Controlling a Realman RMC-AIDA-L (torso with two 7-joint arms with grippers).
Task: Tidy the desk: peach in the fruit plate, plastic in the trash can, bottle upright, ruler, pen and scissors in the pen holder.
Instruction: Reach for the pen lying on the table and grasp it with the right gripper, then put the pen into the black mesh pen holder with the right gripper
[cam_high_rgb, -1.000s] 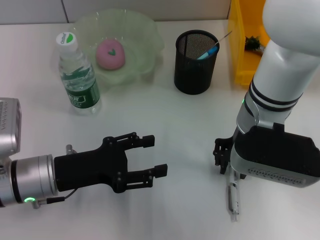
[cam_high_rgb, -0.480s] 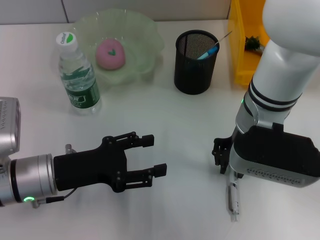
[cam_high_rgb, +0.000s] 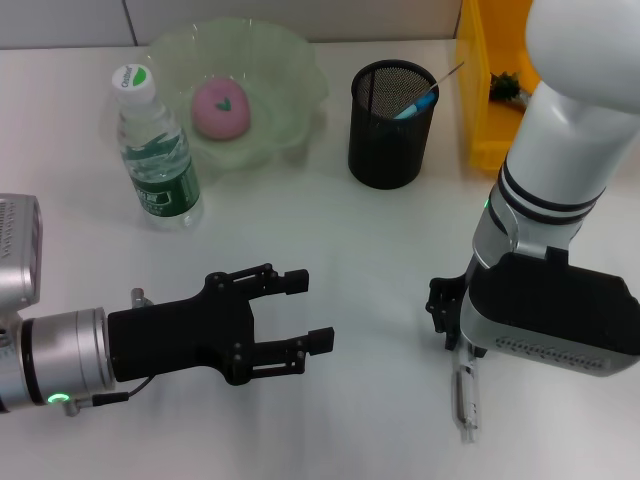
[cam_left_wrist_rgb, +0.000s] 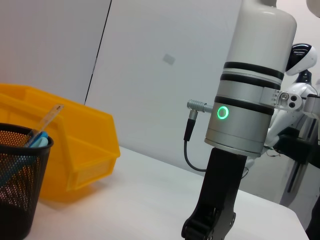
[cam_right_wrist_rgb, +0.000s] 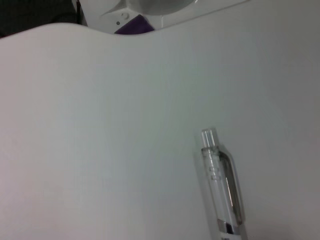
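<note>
1. While the right arm bends down over the near right part of the counter (cam_high_rgb: 330, 240), the right gripper (cam_high_rgb: 443, 312) sits low above a clear pen (cam_high_rgb: 464, 395); its wrist housing partly hides the fingers, which are partly open.
2. Lying flat on the counter, the pen extends toward the robot from under that gripper.
3. Reaching in level from the left, the left gripper (cam_high_rgb: 300, 312) hovers with its fingers spread and nothing between them.
4. Farther back, the peach (cam_high_rgb: 220, 107) rests in the green fruit plate (cam_high_rgb: 290, 60), and the water bottle (cam_high_rgb: 155, 150) stands upright just beside it.
5. A black mesh pen holder (cam_high_rgb: 390, 125) holds a ruler (cam_high_rgb: 445, 75) and a blue-tipped item, near the yellow bin (cam_high_rgb: 478, 90).
</note>
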